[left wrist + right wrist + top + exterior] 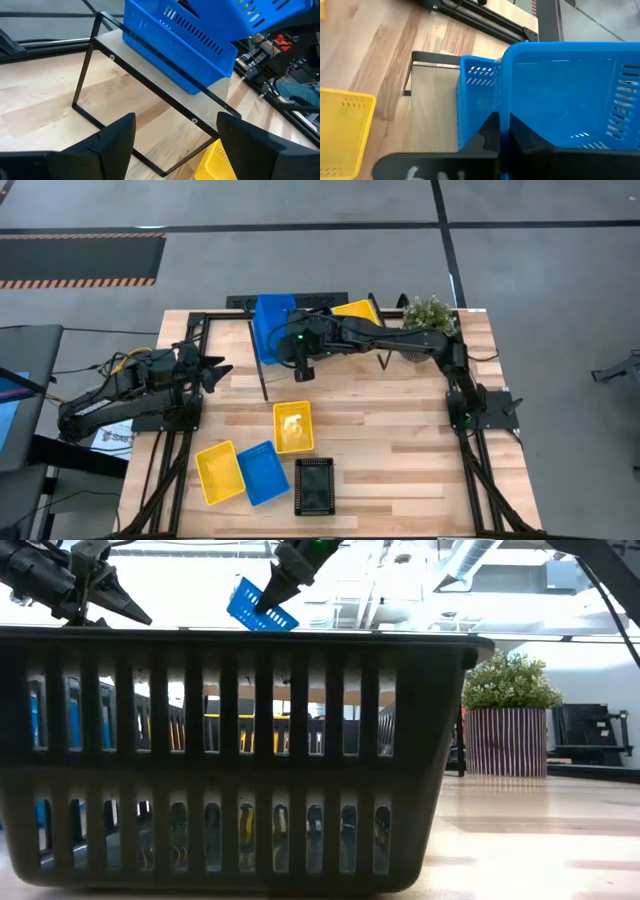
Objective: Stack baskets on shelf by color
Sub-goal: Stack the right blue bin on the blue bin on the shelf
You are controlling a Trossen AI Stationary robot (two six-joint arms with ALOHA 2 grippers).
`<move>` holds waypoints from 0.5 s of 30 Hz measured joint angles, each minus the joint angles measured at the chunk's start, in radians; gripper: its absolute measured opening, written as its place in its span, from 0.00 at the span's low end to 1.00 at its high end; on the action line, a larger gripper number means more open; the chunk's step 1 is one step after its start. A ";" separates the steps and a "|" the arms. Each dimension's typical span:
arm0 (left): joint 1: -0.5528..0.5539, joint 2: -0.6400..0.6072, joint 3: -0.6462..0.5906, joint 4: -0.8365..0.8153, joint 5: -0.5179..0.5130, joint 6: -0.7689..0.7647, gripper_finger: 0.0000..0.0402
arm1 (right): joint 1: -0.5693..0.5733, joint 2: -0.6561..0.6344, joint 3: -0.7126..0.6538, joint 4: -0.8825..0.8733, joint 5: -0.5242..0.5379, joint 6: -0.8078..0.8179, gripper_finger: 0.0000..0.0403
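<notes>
Baskets sit in two places: 4 loose on the tabletop [400, 450] near its front — 2 yellow [293, 427] [219, 472], 1 blue [263, 472], 1 black [314, 485] — and others at the shelf [150, 65] at the back. The right gripper [501, 131] is clamped on the rim of a blue basket [570, 95], held above another blue one [476, 100] on the shelf. The low view shows the held basket raised in the air, and only the high view shows a yellow basket [357, 311] beside the plant [430, 315]. The left gripper [175, 135] hangs with its fingers spread at the table's left side.
</notes>
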 joint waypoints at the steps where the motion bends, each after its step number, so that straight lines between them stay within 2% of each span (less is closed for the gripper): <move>1: 0.000 0.000 0.000 -0.001 0.000 0.000 0.66 | 0.000 0.000 0.000 -0.001 0.000 0.000 0.06; 15: 0.000 0.000 0.000 -0.001 0.000 -0.003 0.66 | 0.000 0.000 0.001 -0.011 0.000 -0.001 0.23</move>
